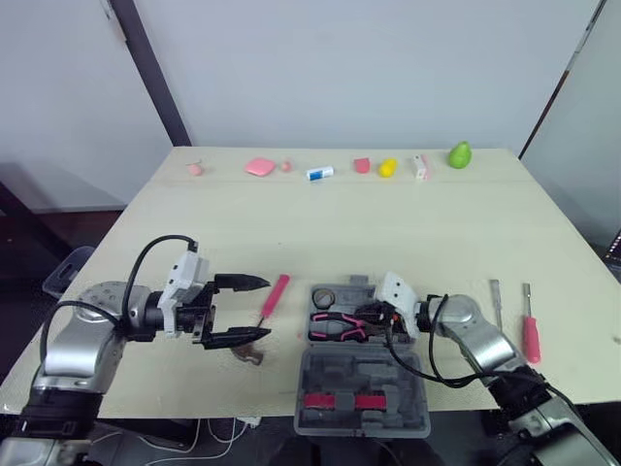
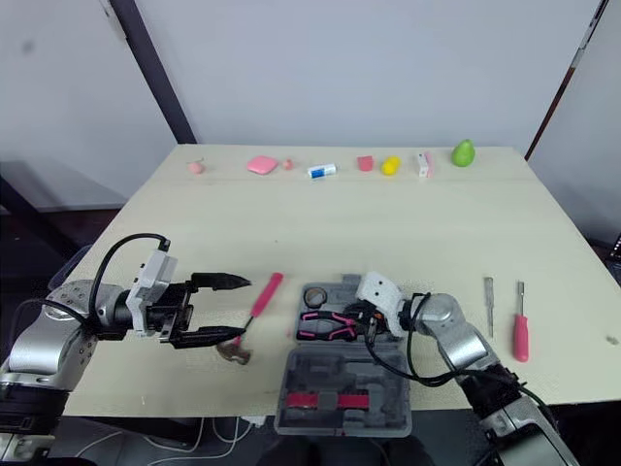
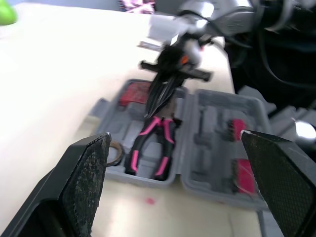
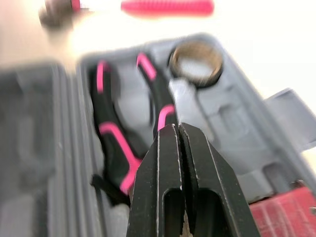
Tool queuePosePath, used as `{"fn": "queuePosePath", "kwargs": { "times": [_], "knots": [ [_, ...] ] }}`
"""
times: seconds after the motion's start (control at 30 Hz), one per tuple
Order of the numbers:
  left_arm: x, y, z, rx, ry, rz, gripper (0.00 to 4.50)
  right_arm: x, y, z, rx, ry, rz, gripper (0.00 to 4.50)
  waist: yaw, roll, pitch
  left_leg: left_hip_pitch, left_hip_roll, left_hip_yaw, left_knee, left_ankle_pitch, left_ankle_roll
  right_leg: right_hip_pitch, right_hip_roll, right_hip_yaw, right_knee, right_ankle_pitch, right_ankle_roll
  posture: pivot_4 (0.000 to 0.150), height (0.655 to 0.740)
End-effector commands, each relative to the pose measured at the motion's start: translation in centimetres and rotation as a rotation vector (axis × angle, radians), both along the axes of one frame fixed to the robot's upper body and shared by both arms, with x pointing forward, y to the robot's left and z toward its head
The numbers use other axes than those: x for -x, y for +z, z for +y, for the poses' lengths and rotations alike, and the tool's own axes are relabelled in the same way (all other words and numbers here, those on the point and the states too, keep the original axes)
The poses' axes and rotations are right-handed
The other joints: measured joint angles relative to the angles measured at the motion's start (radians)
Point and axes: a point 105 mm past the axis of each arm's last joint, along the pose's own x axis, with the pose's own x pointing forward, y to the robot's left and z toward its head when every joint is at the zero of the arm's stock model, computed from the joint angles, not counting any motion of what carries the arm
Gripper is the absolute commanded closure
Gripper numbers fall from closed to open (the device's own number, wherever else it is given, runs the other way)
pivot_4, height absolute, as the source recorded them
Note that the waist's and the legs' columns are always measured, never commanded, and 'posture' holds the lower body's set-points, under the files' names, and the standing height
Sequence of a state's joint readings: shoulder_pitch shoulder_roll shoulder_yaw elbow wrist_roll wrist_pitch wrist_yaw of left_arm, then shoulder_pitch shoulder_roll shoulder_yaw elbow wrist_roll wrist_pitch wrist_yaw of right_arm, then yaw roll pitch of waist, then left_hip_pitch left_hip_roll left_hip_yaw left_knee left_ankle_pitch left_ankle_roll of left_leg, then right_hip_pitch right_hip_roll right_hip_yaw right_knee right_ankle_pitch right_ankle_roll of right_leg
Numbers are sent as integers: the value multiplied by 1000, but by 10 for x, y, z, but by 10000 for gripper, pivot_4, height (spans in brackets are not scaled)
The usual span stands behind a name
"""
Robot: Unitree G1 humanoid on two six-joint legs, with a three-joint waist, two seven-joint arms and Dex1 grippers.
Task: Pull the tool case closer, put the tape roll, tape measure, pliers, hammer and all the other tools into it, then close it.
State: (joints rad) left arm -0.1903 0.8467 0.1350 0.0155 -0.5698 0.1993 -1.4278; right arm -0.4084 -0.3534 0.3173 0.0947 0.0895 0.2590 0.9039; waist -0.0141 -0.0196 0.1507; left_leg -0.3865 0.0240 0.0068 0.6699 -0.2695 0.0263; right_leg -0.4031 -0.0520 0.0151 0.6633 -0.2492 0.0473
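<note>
**A:** Where's the case [image 1: 361, 388]?

**B:** It's open on the worktop [image 1: 291, 214], with the lid half nearest me. The pliers [image 1: 335, 325] and tape roll [image 1: 323, 296] lie in its far half, the roll in the left corner.

**A:** And your fingers?

**B:** My right fingers [image 4: 177, 148] are pressed together just over the pliers. My left fingers [image 1: 238, 282] are spread wide, left of the case, with the tips near the hammer [image 1: 275, 294]. The hammer lies flat just beside the case's left edge.

**A:** Anything else?

**B:** 2 screwdrivers [image 1: 530, 330], well right of the case.

Over tool case [image 1: 388, 377], right claw [image 4: 177, 129] obstructs; hammer [image 1: 276, 293] lies before left claw [image 1: 268, 308].
</note>
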Motion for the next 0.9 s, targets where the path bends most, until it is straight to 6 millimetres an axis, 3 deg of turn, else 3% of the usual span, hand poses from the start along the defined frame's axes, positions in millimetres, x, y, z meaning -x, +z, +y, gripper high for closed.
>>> {"fn": "queuePosePath", "kwargs": {
  "times": [0.03, 0.17, 0.37, 0.47, 0.53, 0.6, 0.73, 0.9],
  "knots": [
    [-1, 11, 3, 35, 58, -46, 0, -2, 45, -12, -146, -46, -156, 43975, -3, 0, 0, -1, 0, 0, 0, 0, 0, -2, 0, 0, 0, 0, 0, 1500, 7400],
    [-4, 6, 15, 69, 178, -58, 0, 1, 59, -49, -254, -170, -187, 43975, 1, 0, 1, -3, 1, 0, -1, 0, 0, -3, 0, 0, -1, 0, 0, 1500, 7400],
    [1, -12, 41, 79, 353, -60, 0, 21, 46, -125, -273, -390, -163, 43975, 3, 0, 1, -10, 1, 0, -1, 0, 0, -8, -2, -1, -1, 0, 0, 1500, 7400],
    [9, -25, 50, 79, 403, -31, 0, 35, 38, -164, -261, -510, -156, 36223, 2, 1, 2, -8, 0, 1, -1, 0, 0, -7, -2, 0, -1, 0, 0, 1500, 7400],
    [14, -34, 59, 92, 453, -3, 0, 48, 33, -190, -266, -601, -149, 28473, 3, 1, 2, -8, 0, 1, -1, 0, 0, -7, -2, 0, -1, 0, 0, 1500, 7400],
    [19, -43, 70, 97, 509, 18, 0, 59, 26, -204, -249, -649, -143, 15901, 1, 0, 2, -8, 1, 1, -1, 0, 0, -7, -2, 1, -1, 0, 0, 1500, 7400],
    [41, -66, 96, 60, 600, 83, 0, 92, 8, -236, -226, -774, -111, 1518, 0, 0, 2, -5, 2, 4, -1, 0, 0, -6, -1, 2, -1, -1, -2, 1500, 7400],
    [56, -73, 111, 82, 674, 113, 0, 127, -8, -260, -228, -900, -66, 660, 3, 0, 2, -5, 4, 6, -1, 0, 0, -6, -2, 3, -2, -2, -3, 1500, 7400]
  ]
}}
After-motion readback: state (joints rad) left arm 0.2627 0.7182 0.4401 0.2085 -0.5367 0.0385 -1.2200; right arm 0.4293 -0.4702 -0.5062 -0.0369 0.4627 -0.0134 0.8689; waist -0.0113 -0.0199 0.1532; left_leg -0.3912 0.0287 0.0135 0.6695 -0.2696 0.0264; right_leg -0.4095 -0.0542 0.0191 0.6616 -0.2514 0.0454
